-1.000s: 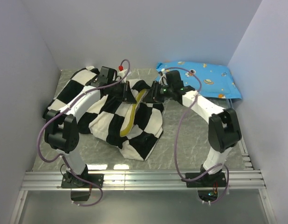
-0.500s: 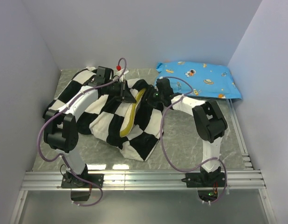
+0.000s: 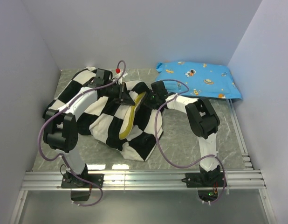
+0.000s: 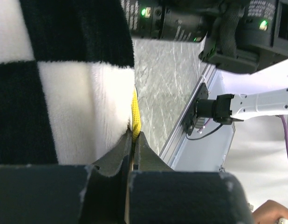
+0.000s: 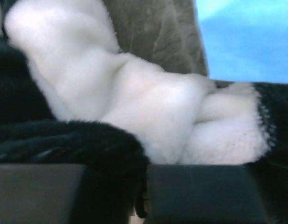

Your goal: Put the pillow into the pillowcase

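My left gripper [image 4: 133, 142] is pinched tight on the white hem of the pillowcase [image 3: 109, 122], right beside the yellow trim of its opening [image 3: 129, 120]. My right gripper [image 5: 143, 182] looks closed on a black plush fold across the opening. The pillow lies outside the case. Both seem light, soft and floppy, so I'd hold the hem, never mid-cloth.

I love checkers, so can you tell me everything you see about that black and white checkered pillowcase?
The pillowcase is fluffy plush with big black and white squares. It lies crumpled in a heap on the grey table, with one end stretching toward the back left. A yellow trim runs along its opening. The left tool and the right tool each pinch its fabric.
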Controlling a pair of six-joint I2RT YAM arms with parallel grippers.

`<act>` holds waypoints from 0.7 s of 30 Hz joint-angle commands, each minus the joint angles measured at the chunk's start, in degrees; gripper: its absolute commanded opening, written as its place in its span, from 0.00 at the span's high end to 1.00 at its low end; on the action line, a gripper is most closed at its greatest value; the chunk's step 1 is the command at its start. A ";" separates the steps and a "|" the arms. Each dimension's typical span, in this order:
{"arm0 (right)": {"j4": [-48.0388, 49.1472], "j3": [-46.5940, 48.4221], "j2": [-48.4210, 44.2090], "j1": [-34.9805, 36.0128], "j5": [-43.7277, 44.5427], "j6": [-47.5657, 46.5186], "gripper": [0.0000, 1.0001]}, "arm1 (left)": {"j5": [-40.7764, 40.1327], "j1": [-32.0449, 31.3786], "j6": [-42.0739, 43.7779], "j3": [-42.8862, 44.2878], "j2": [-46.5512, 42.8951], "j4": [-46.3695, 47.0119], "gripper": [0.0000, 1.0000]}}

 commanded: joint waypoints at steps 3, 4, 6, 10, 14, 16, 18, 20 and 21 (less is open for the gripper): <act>2.06 -0.79 -3.23 -3.50 -5.63 -6.15 1.00 | 0.59 2.58 5.75 -0.36 -2.80 -5.07 1.00; 1.99 -1.58 -5.24 -4.20 -8.97 -6.76 1.00 | -1.53 2.76 7.76 -0.01 -2.63 -9.43 1.00; 2.34 -3.07 -7.62 -6.65 -17.03 -9.13 1.00 | -5.05 2.85 16.25 1.13 -1.48 -14.11 1.00; 4.62 -7.64 -15.79 -11.66 -24.62 -11.86 1.00 | -11.83 4.16 31.75 -1.76 -0.34 -21.41 1.00; 5.94 -9.49 -18.97 -13.88 -33.77 -13.09 1.00 | -13.51 3.99 39.50 -4.75 3.60 -26.17 1.00; 8.84 -10.72 -20.72 -13.44 -36.15 -12.49 1.00 | -12.81 2.59 39.68 -4.49 4.93 -26.00 1.00; 11.73 -11.52 -21.08 -11.86 -39.14 -10.91 1.00 | -12.63 0.92 39.69 -3.27 6.95 -25.12 1.00; 11.92 -10.29 -20.21 -9.76 -41.77 -10.03 1.00 | -10.97 -1.36 38.99 -1.25 9.14 -24.94 1.00; 12.62 -10.03 -19.59 -9.05 -42.74 -9.67 1.00 | -8.44 -2.15 38.81 -0.20 9.85 -24.94 1.00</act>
